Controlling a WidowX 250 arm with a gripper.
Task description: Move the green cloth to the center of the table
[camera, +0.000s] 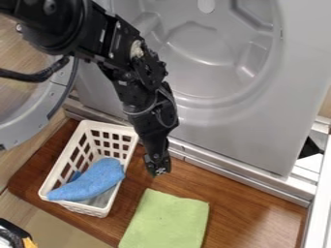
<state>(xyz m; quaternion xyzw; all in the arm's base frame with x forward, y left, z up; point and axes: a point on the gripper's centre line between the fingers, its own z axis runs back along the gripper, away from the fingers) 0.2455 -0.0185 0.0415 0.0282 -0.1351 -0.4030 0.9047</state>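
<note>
Handle the green cloth [167,220] as light and limp, pinching the corner nearest my gripper [158,169]; whether my jaws are apart or together, I cannot tell.

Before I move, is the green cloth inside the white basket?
No, the green cloth lies on the brown wooden surface beside the white basket.

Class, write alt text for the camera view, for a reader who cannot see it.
A black robot claw hangs near a green cloth on a wooden table, beside a white basket holding a blue cloth; a gray panel stands behind.
</note>
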